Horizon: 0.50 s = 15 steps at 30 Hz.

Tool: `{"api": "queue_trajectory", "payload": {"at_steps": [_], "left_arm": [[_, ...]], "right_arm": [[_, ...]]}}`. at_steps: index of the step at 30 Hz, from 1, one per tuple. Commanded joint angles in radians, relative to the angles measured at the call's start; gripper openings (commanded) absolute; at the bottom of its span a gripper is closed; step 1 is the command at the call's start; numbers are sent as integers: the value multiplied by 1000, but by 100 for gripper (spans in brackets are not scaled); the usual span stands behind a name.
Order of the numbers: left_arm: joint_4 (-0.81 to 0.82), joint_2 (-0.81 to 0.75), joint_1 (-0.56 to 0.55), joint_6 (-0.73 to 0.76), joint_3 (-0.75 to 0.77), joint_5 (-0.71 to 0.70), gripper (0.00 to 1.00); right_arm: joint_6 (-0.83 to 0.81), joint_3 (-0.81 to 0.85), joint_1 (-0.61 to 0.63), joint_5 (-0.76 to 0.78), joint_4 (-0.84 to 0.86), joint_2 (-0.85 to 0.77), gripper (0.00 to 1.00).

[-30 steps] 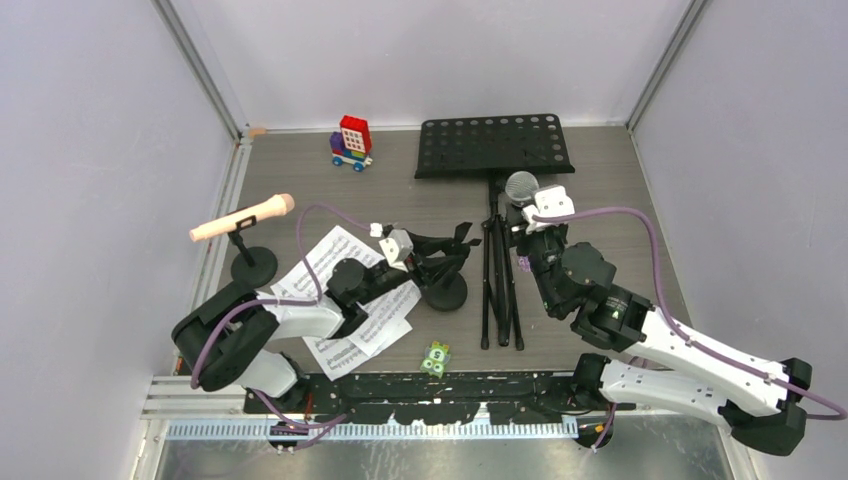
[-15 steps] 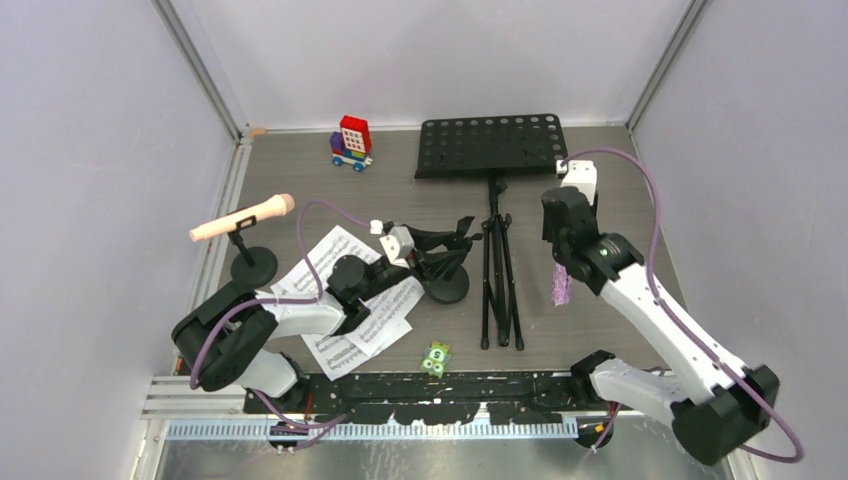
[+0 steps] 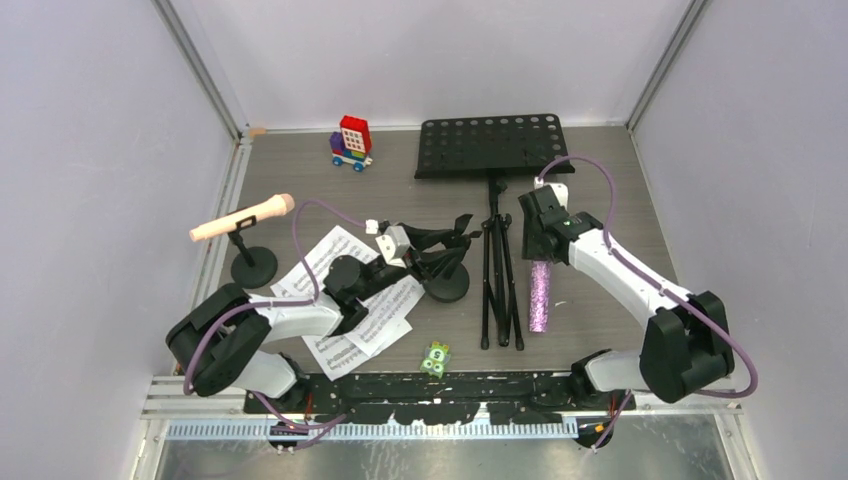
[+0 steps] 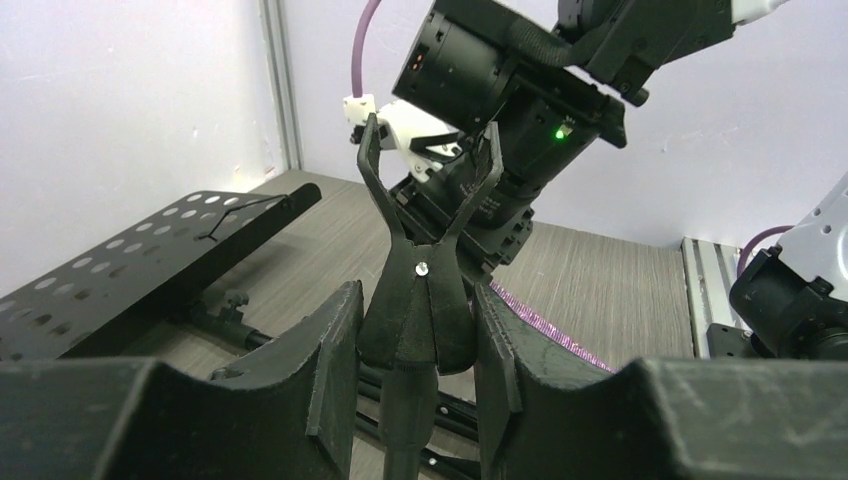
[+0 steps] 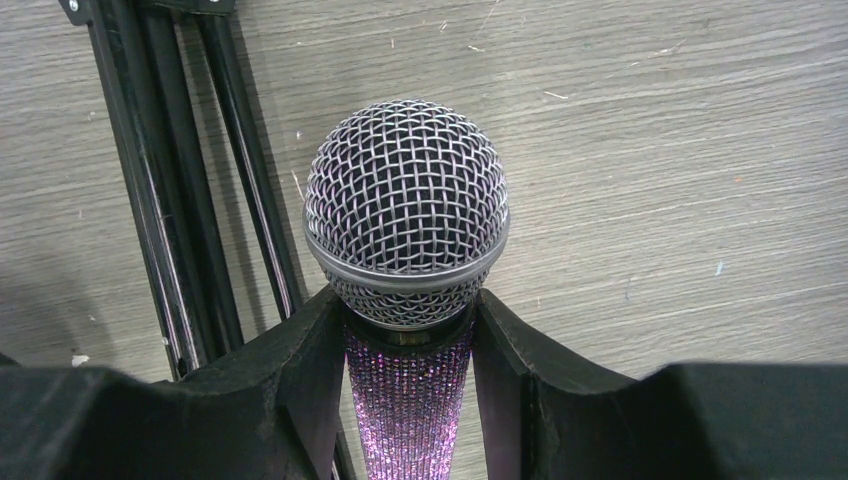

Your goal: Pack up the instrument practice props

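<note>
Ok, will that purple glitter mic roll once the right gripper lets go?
Likely: the purple glitter mic is round and tapered, so it may roll in a curve. Its mesh head looks heaviest, so the right gripper, clamped just below it, seems well placed.

1. Two microphones: one pink plastic microphone (image 3: pixel 243 219); one purple-glitter microphone (image 3: pixel 539 295);
2. Two short black round-based mic mounts: the pink microphone's mount (image 3: pixel 254 266); the bare mount (image 3: pixel 447 283);
3. One black perforated music desk (image 3: pixel 493 146) with tripod legs;
4. White sheet-music pages (image 3: pixel 330 258): overlapping, at least two;
5. One red-blue toy brick vehicle (image 3: pixel 351 143);
6. One small green square dotted piece (image 3: pixel 435 358).
</note>
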Motion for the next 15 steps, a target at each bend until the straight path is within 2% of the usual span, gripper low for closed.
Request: {"api": "queue_trajectory", "payload": {"at_steps": [1,4,8,15], "left_arm": [[114,-45,8,18,11,0,0],[114,-39,8,17,16,-2,0],[114,-36,8,9,22,2,0],[114,-46,8,6,13,18,0]], "right_arm": [[31,8,-9,-38,38,43,29],[44,-2,-21,-95,65,111,34],[55,9,-23,-91,75,192,38],[46,-3,-24,-52,96,215,64]]}}
